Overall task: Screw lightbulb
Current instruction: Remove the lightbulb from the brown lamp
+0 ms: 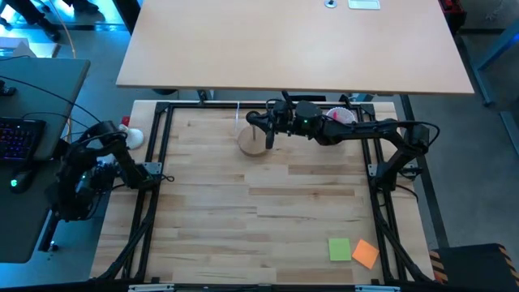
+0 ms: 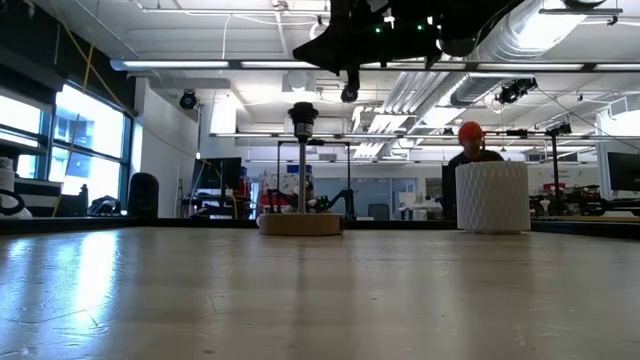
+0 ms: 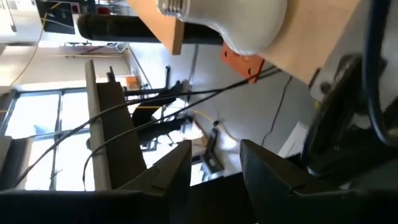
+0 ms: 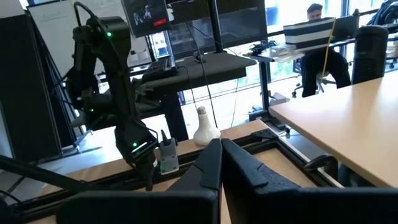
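Looking straight down from above on the whole worktop (image 1: 268,203). Level with the worktop surface, facing the room behind — stand (image 2: 300,222) and cup (image 2: 492,197) far off. Riding each wrist, close behind dark fingers. Shared — the lightbulb (image 4: 206,127), also seen from above just inside the worktop's left edge.

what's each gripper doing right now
Left gripper: open, empty; the white frosted lightbulb sits ahead of it.
Right gripper: closed, holding nothing, by the round wooden stand.
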`<state>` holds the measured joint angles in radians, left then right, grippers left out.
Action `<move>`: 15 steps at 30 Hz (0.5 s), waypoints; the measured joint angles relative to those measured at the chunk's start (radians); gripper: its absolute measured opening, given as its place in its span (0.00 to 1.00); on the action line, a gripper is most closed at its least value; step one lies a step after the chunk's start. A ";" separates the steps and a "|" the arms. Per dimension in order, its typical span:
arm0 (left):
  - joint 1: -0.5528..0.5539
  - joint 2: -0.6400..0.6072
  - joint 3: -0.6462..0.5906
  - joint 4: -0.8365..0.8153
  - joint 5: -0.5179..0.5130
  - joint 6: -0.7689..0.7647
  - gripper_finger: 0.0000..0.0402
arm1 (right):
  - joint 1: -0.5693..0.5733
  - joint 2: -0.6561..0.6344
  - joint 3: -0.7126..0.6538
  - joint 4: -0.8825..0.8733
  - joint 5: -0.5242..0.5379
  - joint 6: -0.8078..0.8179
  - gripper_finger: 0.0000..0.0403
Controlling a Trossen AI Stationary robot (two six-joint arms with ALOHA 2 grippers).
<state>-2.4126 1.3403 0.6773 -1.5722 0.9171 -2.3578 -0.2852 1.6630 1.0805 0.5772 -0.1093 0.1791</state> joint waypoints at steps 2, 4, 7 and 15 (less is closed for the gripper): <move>0.010 -0.015 0.000 0.003 0.004 0.038 0.33 | 0.000 0.000 0.000 0.003 0.000 -0.001 0.00; 0.015 -0.034 0.000 0.001 0.027 0.053 0.33 | 0.000 0.000 0.000 0.004 0.000 -0.003 0.00; 0.017 -0.069 0.000 0.001 0.051 0.075 0.33 | 0.000 0.000 0.000 0.003 -0.002 -0.003 0.00; 0.013 -0.126 -0.002 0.001 0.067 0.153 0.33 | 0.000 0.000 0.000 0.003 -0.016 -0.003 0.00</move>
<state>-2.3999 1.2140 0.6754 -1.5711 0.9839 -2.2046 -0.2852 1.6630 1.0805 0.5804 -0.1253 0.1757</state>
